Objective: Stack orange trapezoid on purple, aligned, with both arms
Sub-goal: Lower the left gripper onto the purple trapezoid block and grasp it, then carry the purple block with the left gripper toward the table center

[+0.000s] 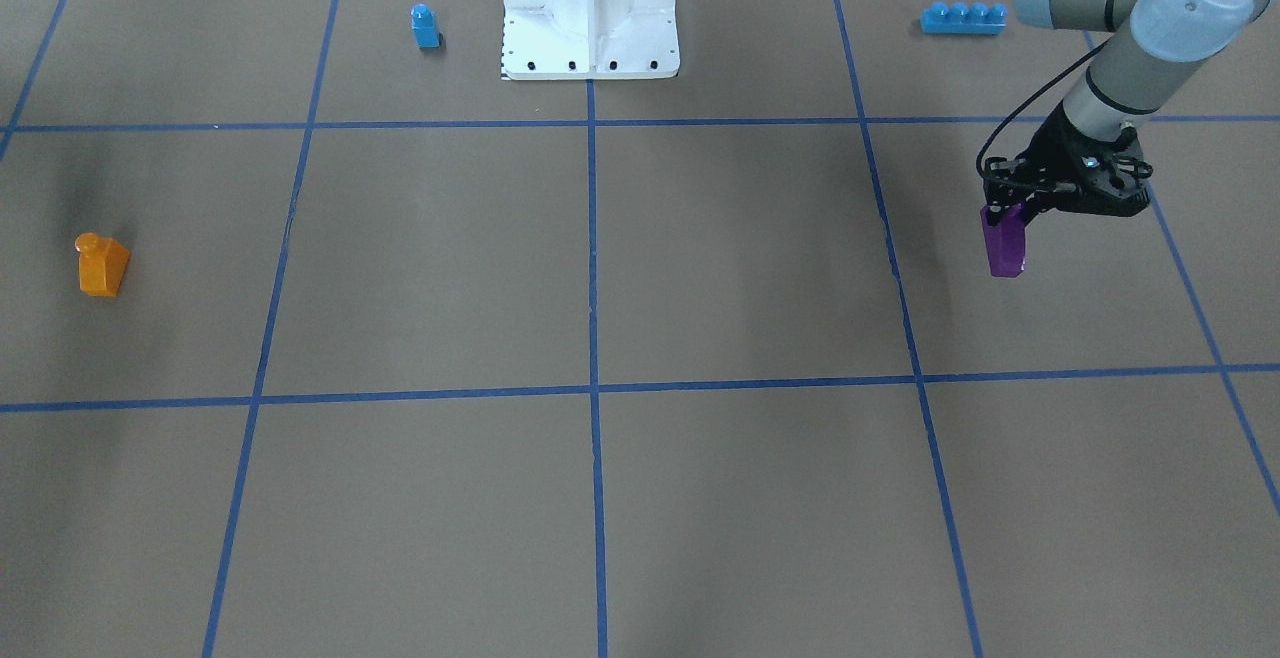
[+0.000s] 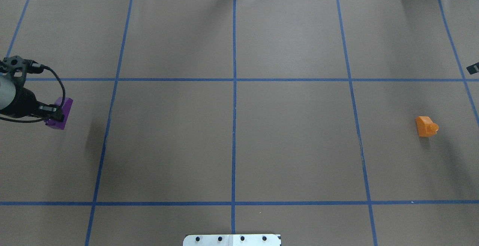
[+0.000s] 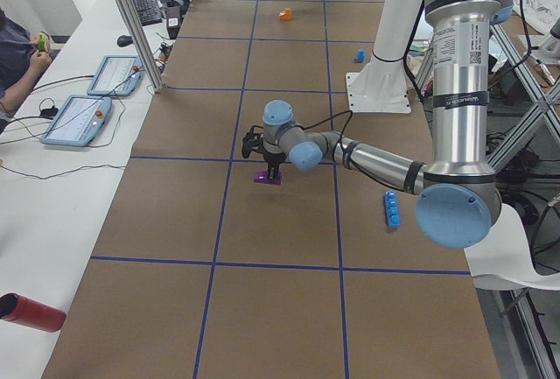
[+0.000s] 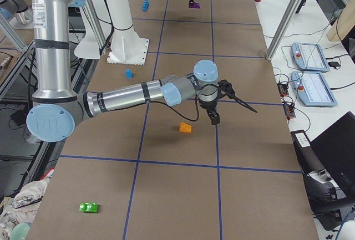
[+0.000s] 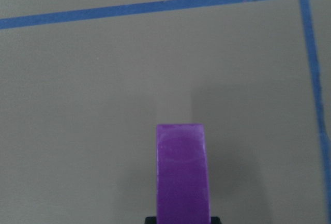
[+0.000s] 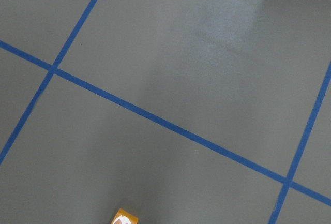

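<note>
The purple brick (image 1: 1005,243) hangs in my left gripper (image 1: 1012,216), whose fingers are shut on it, a little above the table at my left end. It also shows in the overhead view (image 2: 60,112) and fills the lower middle of the left wrist view (image 5: 183,172). The orange trapezoid (image 2: 425,126) lies alone on the table at my right end, stud pointing up. My right gripper (image 4: 213,119) hovers just beyond it on the side away from the robot's base. It is open. The right wrist view catches only the orange trapezoid's corner (image 6: 124,217).
A small blue single-stud brick (image 1: 425,26) stands beside the white base pedestal (image 1: 590,13). A long blue four-stud brick (image 1: 962,18) lies behind my left arm. A green brick (image 4: 89,207) lies at the table's right end. Side tables with tablets (image 3: 87,116) flank the far edge.
</note>
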`<state>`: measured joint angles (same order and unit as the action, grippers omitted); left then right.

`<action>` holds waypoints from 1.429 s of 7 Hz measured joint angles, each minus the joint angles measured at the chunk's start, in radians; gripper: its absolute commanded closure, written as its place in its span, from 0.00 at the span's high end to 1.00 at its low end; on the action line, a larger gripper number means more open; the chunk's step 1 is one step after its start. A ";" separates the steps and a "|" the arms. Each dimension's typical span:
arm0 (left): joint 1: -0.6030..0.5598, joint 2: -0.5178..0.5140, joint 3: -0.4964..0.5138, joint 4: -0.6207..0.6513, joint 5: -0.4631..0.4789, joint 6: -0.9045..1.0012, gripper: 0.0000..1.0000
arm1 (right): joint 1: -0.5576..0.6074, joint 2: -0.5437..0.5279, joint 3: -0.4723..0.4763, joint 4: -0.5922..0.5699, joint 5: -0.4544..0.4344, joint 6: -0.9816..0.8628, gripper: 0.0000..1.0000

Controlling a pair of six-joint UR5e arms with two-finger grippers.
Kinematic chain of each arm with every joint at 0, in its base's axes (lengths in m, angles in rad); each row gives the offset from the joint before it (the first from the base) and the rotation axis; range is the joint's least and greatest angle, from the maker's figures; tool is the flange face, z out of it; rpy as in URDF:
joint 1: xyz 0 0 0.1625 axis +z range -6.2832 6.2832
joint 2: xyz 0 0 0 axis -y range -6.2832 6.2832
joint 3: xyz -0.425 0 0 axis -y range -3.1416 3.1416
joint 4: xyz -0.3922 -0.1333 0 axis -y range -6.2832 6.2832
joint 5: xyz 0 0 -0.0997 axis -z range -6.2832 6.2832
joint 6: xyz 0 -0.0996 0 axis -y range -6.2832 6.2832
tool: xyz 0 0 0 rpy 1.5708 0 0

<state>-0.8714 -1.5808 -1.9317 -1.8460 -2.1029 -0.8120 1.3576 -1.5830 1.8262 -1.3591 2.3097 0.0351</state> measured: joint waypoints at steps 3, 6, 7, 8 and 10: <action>0.159 -0.324 -0.006 0.291 0.062 -0.149 0.00 | 0.000 0.000 -0.001 0.000 -0.001 -0.001 1.00; 0.314 -0.646 0.193 0.362 0.148 -0.286 0.00 | -0.001 0.002 -0.001 0.000 -0.002 -0.001 1.00; 0.350 -0.730 0.272 0.364 0.174 -0.324 0.00 | -0.001 0.003 -0.001 0.000 -0.003 -0.001 1.00; 0.375 -0.794 0.338 0.364 0.186 -0.347 0.00 | -0.002 0.004 -0.001 0.000 -0.003 -0.002 1.00; 0.405 -0.848 0.406 0.359 0.192 -0.359 0.00 | -0.002 0.006 -0.001 0.000 -0.003 -0.002 1.00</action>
<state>-0.4664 -2.4293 -1.5257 -1.4870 -1.9110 -1.1714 1.3561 -1.5774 1.8254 -1.3591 2.3067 0.0336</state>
